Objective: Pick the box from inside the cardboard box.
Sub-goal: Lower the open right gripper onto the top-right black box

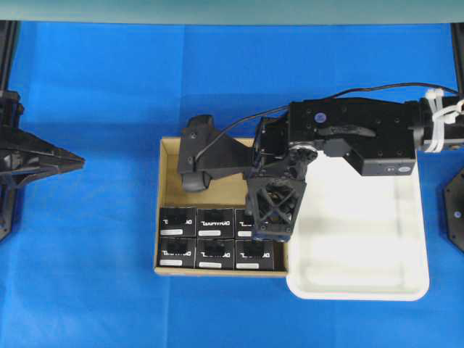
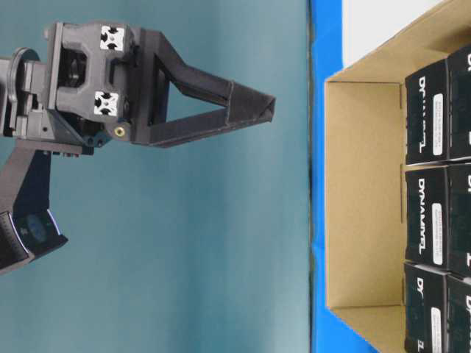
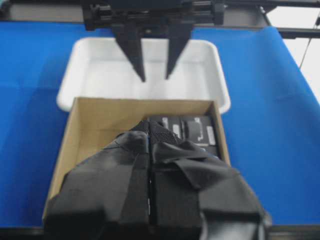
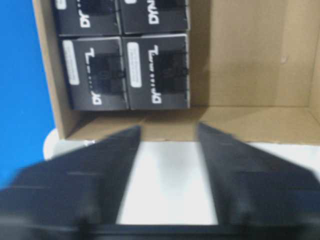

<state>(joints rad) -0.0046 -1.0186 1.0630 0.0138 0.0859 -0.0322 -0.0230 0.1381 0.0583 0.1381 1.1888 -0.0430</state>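
The brown cardboard box sits mid-table and holds several identical black boxes with white lettering, packed in two rows along its near side. My right gripper is open and empty, hanging over the carton's right wall, above the right end of the far row. In the right wrist view its fingers frame white tray, with the carton wall and black boxes just beyond. My left gripper is shut and empty at the far left, well clear of the carton, as its wrist view shows.
A white plastic tray, with nothing in it, lies against the carton's right side, also in the left wrist view. The far half of the carton floor is bare. Blue cloth covers the table.
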